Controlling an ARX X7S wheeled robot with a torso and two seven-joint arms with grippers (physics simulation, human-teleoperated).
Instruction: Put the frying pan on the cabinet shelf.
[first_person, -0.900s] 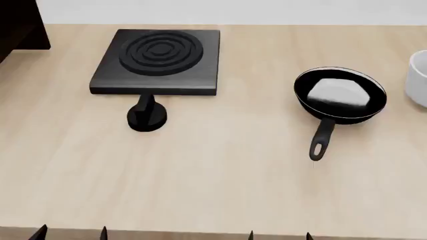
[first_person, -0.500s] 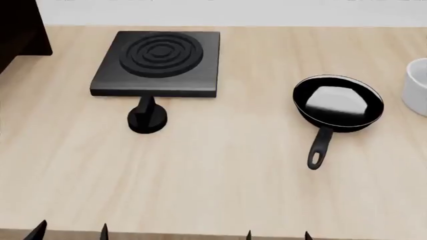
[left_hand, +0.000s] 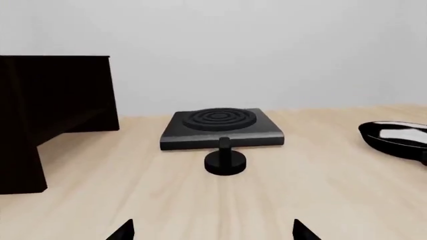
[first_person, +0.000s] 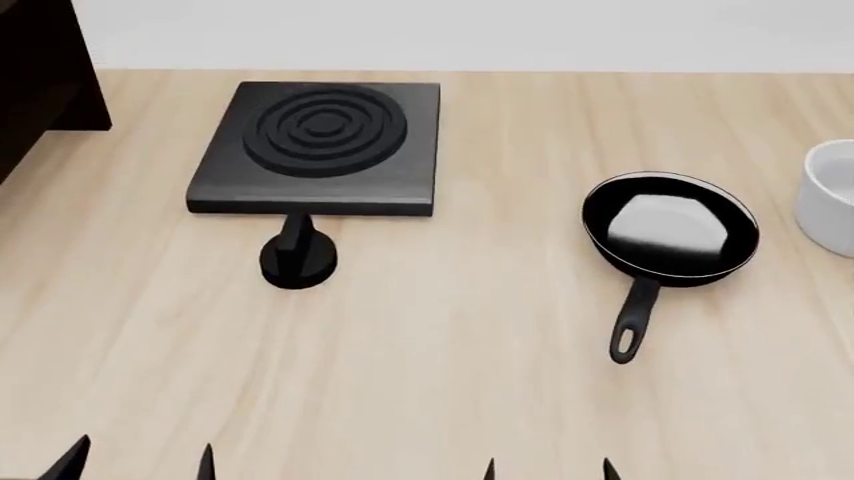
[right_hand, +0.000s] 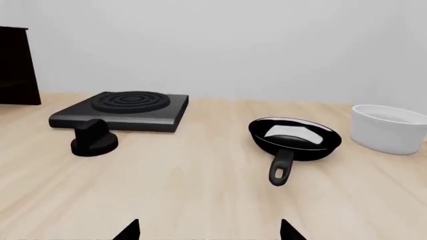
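Observation:
The frying pan (first_person: 670, 235) rests on the wooden table at the right, its long handle ending in a loop and pointing toward me; it also shows in the right wrist view (right_hand: 294, 137) and partly in the left wrist view (left_hand: 395, 137). The dark cabinet shelf (first_person: 40, 70) stands at the far left, larger in the left wrist view (left_hand: 47, 107). My left gripper (first_person: 138, 462) and right gripper (first_person: 549, 470) sit at the near table edge, only their tips showing. Both are open with nothing between the fingers, and both are well short of the pan.
A square black burner plate (first_person: 320, 132) with concentric rings lies at the back left, with a small black knob (first_person: 296, 258) just in front of it. A white cup (first_person: 830, 195) stands at the right edge, beyond the pan. A pale wall runs behind the table.
The head view has shifted, so the pan, burner plate and knob all sit lower in the picture. Nothing on the table has moved relative to the rest.

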